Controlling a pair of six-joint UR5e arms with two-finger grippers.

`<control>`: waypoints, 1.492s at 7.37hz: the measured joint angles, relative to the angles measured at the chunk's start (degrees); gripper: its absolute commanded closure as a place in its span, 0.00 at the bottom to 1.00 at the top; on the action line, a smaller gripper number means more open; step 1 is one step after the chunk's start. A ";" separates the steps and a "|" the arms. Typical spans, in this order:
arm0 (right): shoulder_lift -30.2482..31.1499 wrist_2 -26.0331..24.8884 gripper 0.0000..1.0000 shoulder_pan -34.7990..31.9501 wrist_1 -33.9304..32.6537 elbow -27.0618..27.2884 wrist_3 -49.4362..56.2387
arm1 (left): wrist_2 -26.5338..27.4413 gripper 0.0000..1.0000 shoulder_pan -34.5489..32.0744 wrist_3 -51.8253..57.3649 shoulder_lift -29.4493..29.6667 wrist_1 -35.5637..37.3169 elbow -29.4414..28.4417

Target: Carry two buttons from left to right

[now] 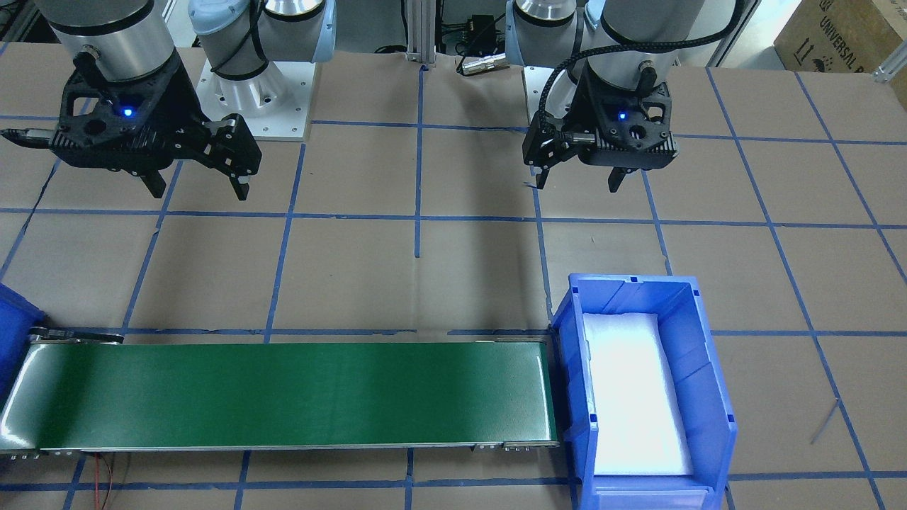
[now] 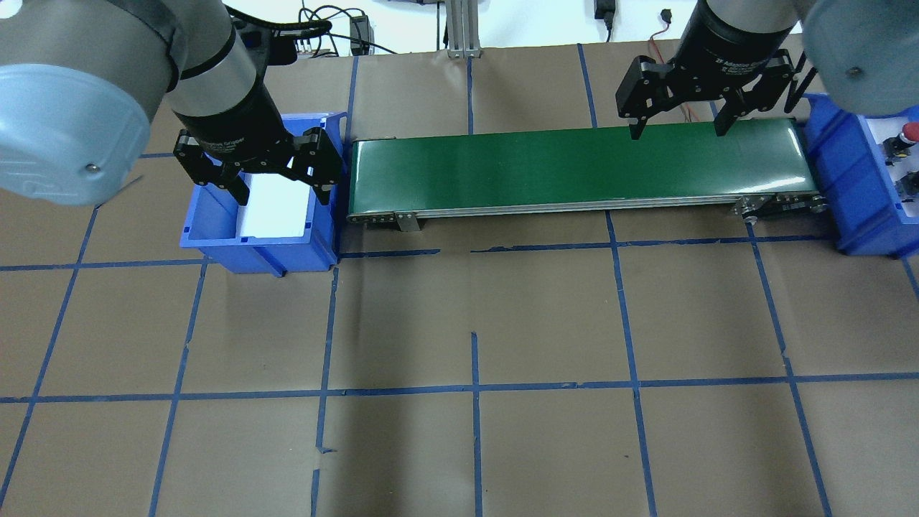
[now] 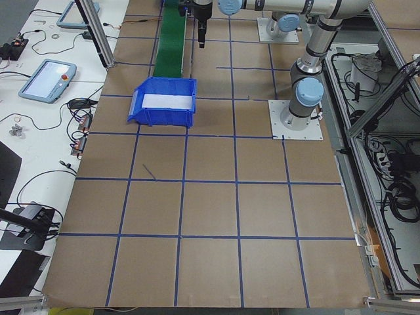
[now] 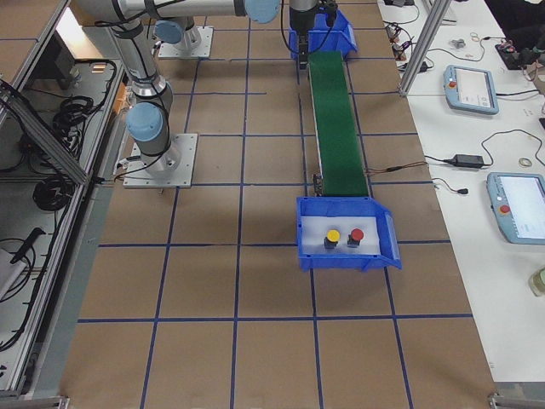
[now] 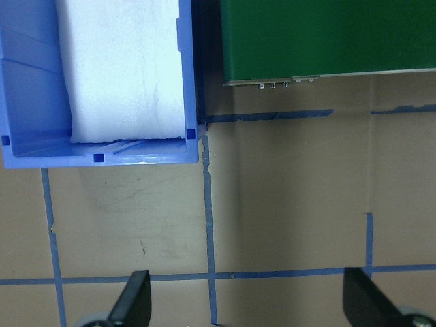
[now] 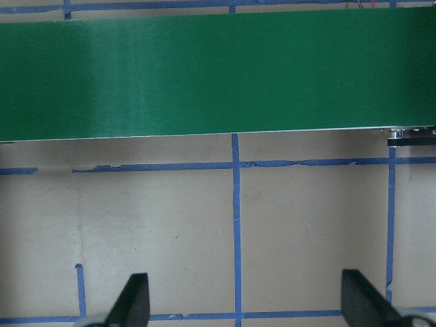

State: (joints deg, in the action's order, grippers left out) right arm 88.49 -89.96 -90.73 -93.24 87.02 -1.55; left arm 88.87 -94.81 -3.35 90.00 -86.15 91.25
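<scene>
High rear view, opposite front view, two far end views, close downward wrist views, all sharing green belt (image 1: 283, 393)

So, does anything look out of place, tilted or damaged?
Nothing stands out. The yellow button and the red button stand upright, side by side, in the blue bin at the right end of the conveyor belt. The left pincer and the right pincer are open and empty.

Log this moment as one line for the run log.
yellow button, red button: in right bin | left gripper: open, empty | right gripper: open, empty
</scene>
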 measured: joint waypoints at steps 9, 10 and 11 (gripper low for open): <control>0.09 -0.40 0.00 -0.15 0.21 0.02 -0.02 | 1.55 0.00 0.03 0.09 0.26 0.95 0.10; 0.10 -0.42 0.00 -0.15 0.26 0.05 -0.03 | 1.60 0.00 0.00 0.09 0.26 0.81 0.12; 0.10 -0.45 0.00 -0.15 0.30 0.06 -0.03 | 1.59 0.00 -0.01 0.10 0.26 0.66 0.12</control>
State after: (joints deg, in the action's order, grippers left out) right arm 88.59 -90.41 -90.88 -92.94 87.08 -1.58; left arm 90.46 -94.82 -3.25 90.26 -85.49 91.36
